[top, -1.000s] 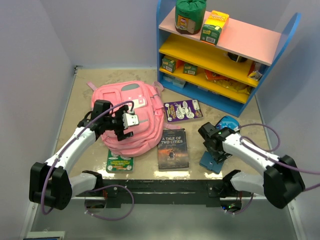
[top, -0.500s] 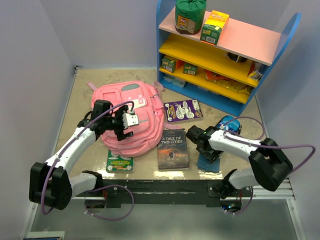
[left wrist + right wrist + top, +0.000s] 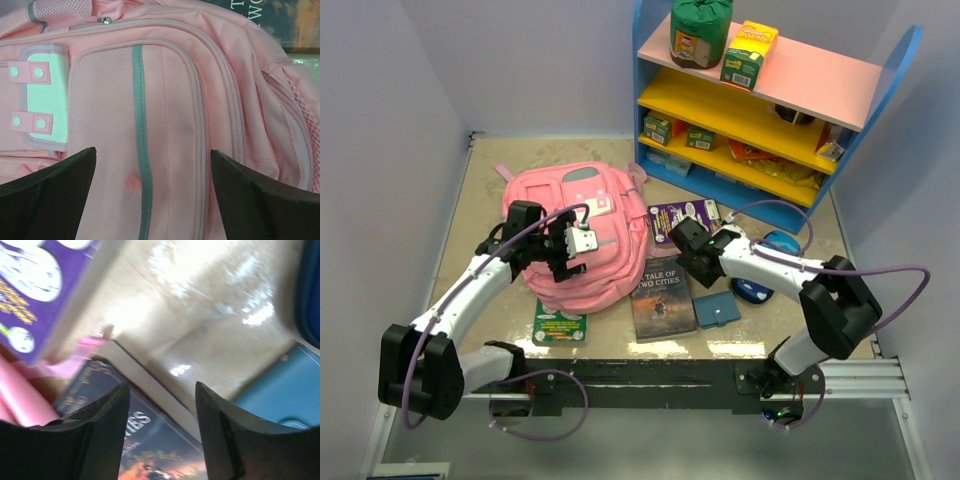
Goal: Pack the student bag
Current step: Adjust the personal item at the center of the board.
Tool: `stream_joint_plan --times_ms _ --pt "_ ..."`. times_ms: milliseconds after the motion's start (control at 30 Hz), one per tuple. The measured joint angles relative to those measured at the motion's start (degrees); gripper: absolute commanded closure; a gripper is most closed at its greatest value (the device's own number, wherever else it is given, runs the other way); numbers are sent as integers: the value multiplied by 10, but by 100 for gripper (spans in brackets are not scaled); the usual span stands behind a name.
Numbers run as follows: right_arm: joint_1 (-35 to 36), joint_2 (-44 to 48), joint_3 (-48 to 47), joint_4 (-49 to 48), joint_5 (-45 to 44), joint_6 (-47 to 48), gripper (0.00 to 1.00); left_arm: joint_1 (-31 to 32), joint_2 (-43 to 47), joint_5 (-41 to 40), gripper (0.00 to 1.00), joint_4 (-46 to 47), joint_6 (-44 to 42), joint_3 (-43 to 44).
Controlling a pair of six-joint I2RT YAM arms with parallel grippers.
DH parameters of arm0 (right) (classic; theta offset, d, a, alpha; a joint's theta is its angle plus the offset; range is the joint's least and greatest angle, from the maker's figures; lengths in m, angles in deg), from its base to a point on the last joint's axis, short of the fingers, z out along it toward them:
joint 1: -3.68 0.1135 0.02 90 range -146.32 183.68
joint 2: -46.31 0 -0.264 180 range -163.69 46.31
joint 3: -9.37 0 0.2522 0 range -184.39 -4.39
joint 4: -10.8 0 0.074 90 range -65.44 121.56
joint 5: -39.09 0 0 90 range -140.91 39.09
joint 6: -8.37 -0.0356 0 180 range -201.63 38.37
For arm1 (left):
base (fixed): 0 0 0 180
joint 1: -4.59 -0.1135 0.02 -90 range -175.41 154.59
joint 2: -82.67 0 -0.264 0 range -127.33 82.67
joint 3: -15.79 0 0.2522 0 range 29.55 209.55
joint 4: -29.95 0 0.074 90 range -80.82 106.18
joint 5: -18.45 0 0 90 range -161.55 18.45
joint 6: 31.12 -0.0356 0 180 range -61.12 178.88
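Observation:
The student bag (image 3: 582, 225), a pink backpack, lies front up at the left of the table. My left gripper (image 3: 570, 245) hovers just over its front pocket (image 3: 165, 100), wide open, with nothing between its fingers (image 3: 50, 195). My right gripper (image 3: 685, 245) hangs open and empty over the top right corner of the book "A Tale of Two Cities" (image 3: 662, 297), between it and a purple card (image 3: 686, 219). In the right wrist view the book's right edge shows between the fingertips (image 3: 107, 415).
A blue notebook (image 3: 717, 309) lies right of the book, and a blue rounded item (image 3: 760, 290) sits beyond it. A green card (image 3: 558, 326) lies below the bag. A blue shelf unit (image 3: 770, 100) with snacks stands at the back right.
My right arm has swung left from over the blue notebook to the book's top right corner, its jaws narrowing a little. The notebook now lies uncovered. The left arm has not moved.

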Motion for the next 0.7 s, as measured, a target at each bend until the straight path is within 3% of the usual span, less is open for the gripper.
stream_joint_plan --times_ms 200,367,700 --pt "-21 2 -37 2 -10 27 23 0 0 -6 0 -1 -1 -2" --pt "-22 45 -46 71 -3 23 18 0 0 -8 0 0 -2 -2" --pt "-20 195 99 138 82 -4 13 0 0 -9 0 -3 -5 -2"
